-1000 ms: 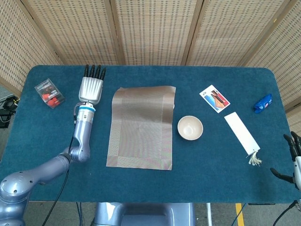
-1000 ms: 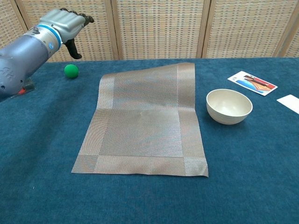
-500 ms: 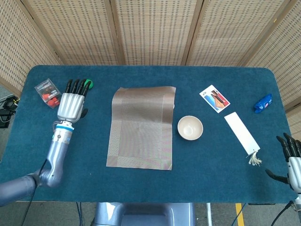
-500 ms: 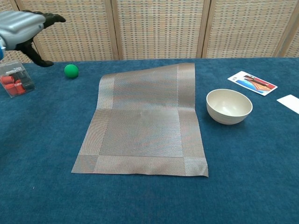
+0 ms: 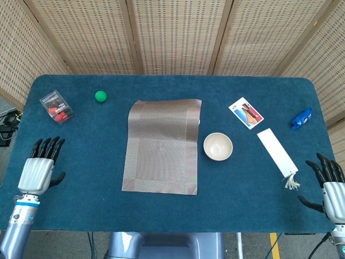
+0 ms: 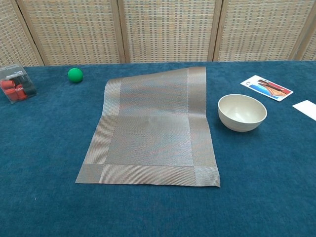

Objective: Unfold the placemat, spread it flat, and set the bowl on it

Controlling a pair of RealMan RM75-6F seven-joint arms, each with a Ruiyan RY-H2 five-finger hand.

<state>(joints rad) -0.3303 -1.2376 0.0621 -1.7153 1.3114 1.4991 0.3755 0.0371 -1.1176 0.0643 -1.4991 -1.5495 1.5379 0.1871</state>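
The placemat [image 5: 162, 147] is seen unfolded on the blue table [image 5: 248, 178], mid-table, mostly flat; its far right corner is slightly lifted or curled in the chest view. The bowl [image 5: 218, 146] is set upright on the bare cloth just beside the placemat's right edge, not on it, and nothing is seen inside. The left hand [image 5: 38, 171] is seen only in the head view, at the near left edge of the table, fingers extended and slightly apart, nothing held, well apart from the placemat. The right hand [image 5: 330, 186] is seen at the near right corner, fingers spread, thumb out to the side, nothing held, well apart from the bowl. Neither hand is shown in the chest view. A green ball [image 5: 100, 96] is placed far left of the placemat, with a clear box of red pieces [image 5: 56, 106] further left of it. A picture card [image 5: 246, 113] is laid beyond and right of the bowl, a white strip with a tassel [image 5: 278, 154] is laid to the right of it, and a small blue object [image 5: 301, 118] is seen near the far right edge; its kind cannot be told.
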